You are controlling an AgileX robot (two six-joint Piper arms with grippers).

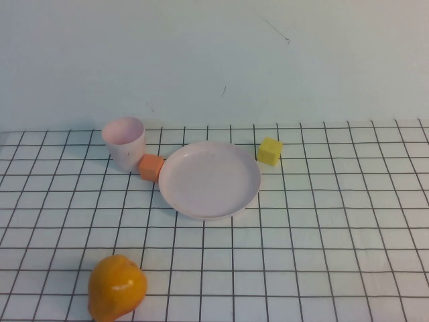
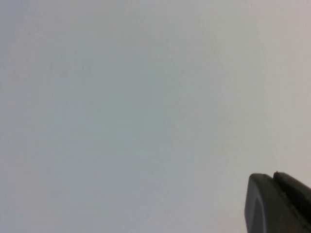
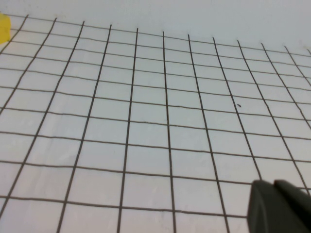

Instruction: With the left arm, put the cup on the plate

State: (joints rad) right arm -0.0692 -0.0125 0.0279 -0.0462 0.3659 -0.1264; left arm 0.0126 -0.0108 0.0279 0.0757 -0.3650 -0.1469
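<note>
The pale pink cup stands upright at the back left of the gridded table. The round pale pink plate lies just to its right, with nothing on it. Neither arm shows in the high view. My left gripper shows only as dark fingertips pressed together at the corner of the left wrist view, against a plain pale surface, away from cup and plate. My right gripper shows the same way, fingertips together, above bare gridded table.
An orange cube sits between the cup and the plate, touching or nearly touching both. A yellow cube stands just behind the plate's right rim and also shows in the right wrist view. An orange rounded fruit-like object lies front left.
</note>
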